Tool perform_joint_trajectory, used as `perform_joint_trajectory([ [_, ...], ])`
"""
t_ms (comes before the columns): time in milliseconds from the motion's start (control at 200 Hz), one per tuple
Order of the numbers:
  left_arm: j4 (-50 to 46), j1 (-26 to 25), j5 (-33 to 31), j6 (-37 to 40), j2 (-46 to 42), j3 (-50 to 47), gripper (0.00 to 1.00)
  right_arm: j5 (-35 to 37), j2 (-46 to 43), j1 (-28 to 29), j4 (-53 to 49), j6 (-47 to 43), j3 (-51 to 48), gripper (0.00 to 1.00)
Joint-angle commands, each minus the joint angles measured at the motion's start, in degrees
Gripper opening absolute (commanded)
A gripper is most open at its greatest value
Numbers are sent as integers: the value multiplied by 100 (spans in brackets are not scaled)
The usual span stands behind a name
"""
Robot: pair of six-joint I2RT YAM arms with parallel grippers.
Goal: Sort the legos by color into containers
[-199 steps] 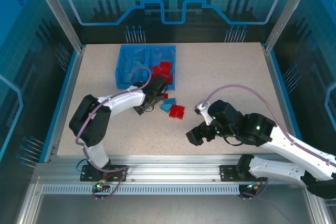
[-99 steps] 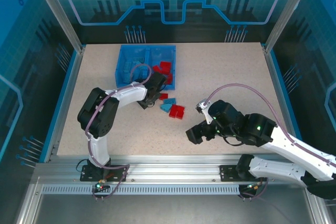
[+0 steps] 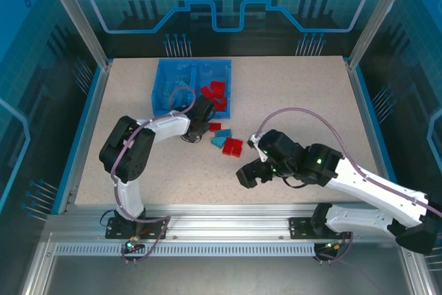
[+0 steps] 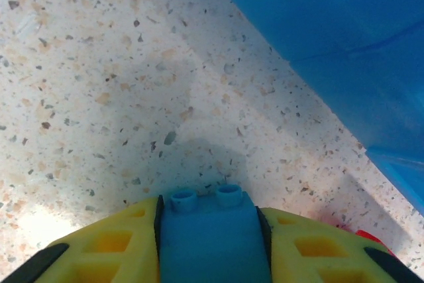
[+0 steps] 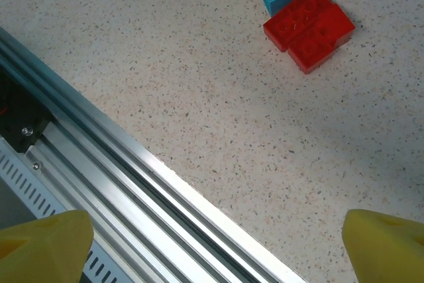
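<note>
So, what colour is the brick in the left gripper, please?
Light blue; the brick shows best in the left wrist view.

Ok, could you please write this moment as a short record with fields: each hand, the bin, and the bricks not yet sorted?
left hand: shut on a light blue brick, close to the table, beside the bin
right hand: open, holds nothing, near the front edge of the table
bin: light blue bricks in the left compartment, red bricks in the right one
loose bricks: red ones and blue ones on the table, in front of the bin
</note>
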Motion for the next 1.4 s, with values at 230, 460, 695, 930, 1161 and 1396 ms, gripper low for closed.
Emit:
perform_joint_trajectory([
  [230, -722, 45, -244, 1149, -1750, -163, 19, 878, -446, 72, 971, 520, -216, 99],
  [460, -958, 732, -1398, 2188, -1973, 863, 21, 1337, -711, 62, 1023, 663, -275, 100],
  [695, -1050, 1456, -1022, 2686, -118, 2675, 21, 1208, -662, 69, 853, 873, -250, 100],
  [930, -1638, 1727, -516, 2944, 1790, 4734, 24, 1262, -837, 89, 642, 997, -249, 100],
  [1161, -1826, 1762, -524, 2850, 2168, 4968, 45, 1295, -939, 87, 639, 1061, -302, 100],
  [1396, -1950, 1753, -221, 2710, 1432, 4573, 55, 1311, -784, 89, 793, 1010, -308, 100],
])
